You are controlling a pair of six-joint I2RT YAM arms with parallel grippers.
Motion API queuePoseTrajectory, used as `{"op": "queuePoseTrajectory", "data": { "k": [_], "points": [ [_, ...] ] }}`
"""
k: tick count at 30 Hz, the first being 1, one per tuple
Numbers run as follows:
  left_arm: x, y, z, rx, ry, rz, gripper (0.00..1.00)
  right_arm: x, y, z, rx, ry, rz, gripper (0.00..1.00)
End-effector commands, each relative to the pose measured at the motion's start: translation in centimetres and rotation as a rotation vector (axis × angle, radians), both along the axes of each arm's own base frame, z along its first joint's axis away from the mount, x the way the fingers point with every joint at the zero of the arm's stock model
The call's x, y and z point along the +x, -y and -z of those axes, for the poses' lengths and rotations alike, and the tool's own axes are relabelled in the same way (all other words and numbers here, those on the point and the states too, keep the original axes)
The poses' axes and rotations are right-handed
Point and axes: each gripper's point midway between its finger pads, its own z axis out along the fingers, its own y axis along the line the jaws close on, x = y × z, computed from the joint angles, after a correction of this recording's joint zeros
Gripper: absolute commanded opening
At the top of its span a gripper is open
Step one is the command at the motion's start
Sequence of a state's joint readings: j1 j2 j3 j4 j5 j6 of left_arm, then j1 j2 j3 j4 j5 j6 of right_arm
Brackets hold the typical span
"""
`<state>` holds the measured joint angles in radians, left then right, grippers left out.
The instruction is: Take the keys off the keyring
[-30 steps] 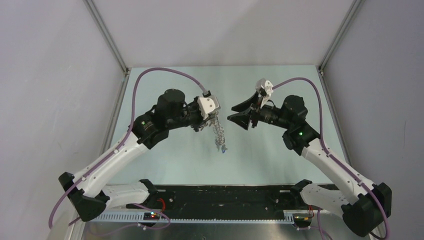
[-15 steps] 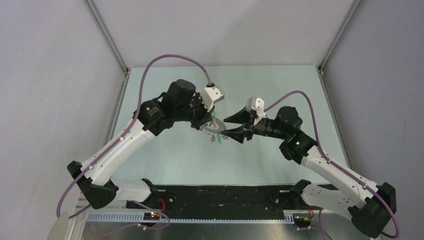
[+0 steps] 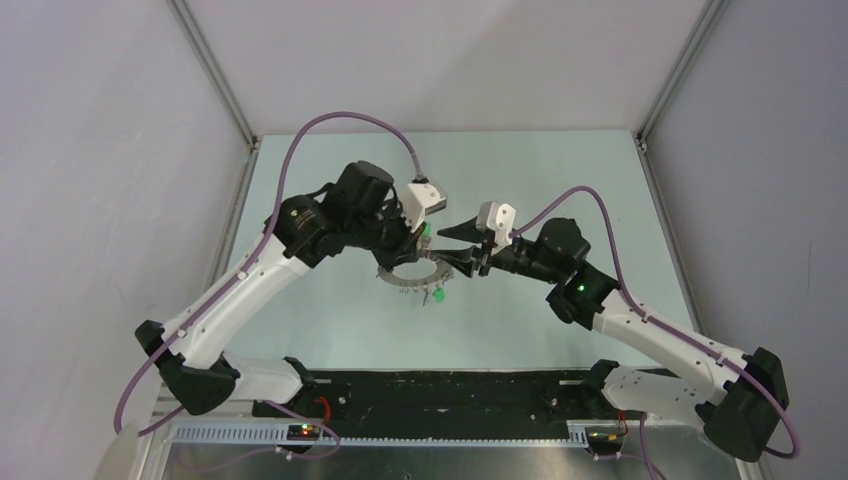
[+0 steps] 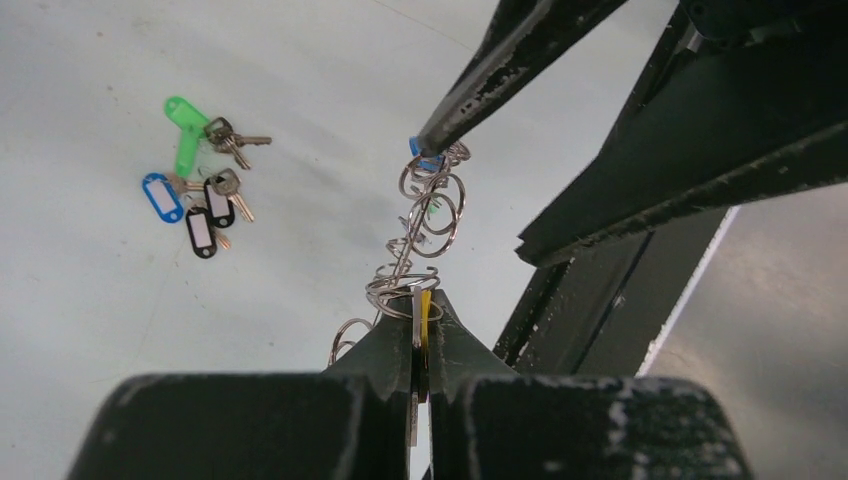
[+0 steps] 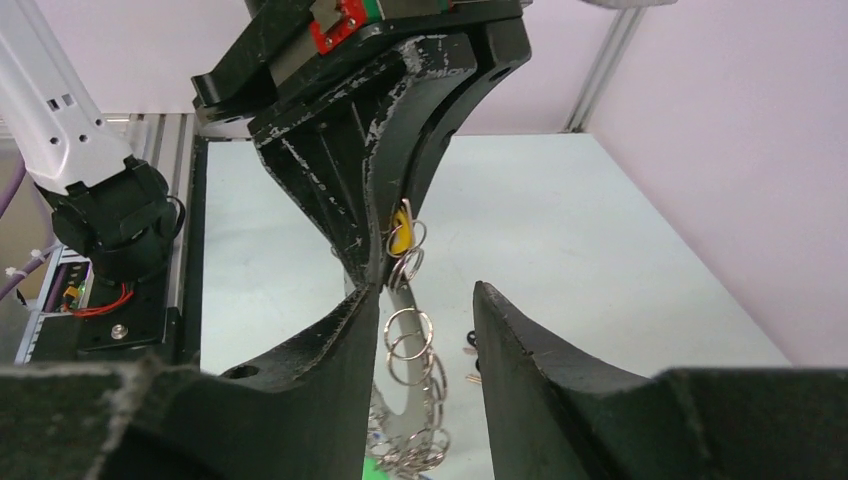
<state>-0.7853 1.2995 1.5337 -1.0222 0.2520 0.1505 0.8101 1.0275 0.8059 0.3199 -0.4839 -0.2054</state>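
While the left gripper [image 4: 420, 335] keeps its fingers pressed tight on the near edge of the keyring [image 4: 428, 215], the right gripper [image 5: 425, 310] has come in from well apart. It is now just short of the ring, fingers spread but narrower than before. A second ago the ring dangled edge-down; now it hangs steeply tilted above the table [image 4: 90, 330]. Several keys [image 4: 200, 190] already lie freed there. A blue tag [image 4: 425, 155] seems next, though contact is hard to judge.
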Motion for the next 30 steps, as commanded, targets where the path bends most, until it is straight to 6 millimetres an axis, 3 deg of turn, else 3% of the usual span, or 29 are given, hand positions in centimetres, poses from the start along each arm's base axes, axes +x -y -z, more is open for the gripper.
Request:
{"op": "queuePoseTrajectory", "data": {
  "k": [1,13,18,30],
  "points": [
    [-1.0,0.4,-2.7,-0.058,0.012,0.048,0.0,0.1,-0.4,-1.6,0.049,0.061,-0.003,0.43],
    [-1.3,0.7,-2.0,0.0,-0.13,-0.003,0.0,-1.0,-2.0,0.2,0.008,0.012,-0.04,0.39],
    [-1.8,1.0,-2.5,-0.004,-0.163,0.011,0.0,-0.2,-2.0,0.9,-0.01,0.006,0.003,0.39],
    [-3.3,1.1,-2.6,0.004,-0.23,0.067,0.0,0.7,-2.2,1.5,-0.017,-0.005,0.043,0.27]
  ]
}}
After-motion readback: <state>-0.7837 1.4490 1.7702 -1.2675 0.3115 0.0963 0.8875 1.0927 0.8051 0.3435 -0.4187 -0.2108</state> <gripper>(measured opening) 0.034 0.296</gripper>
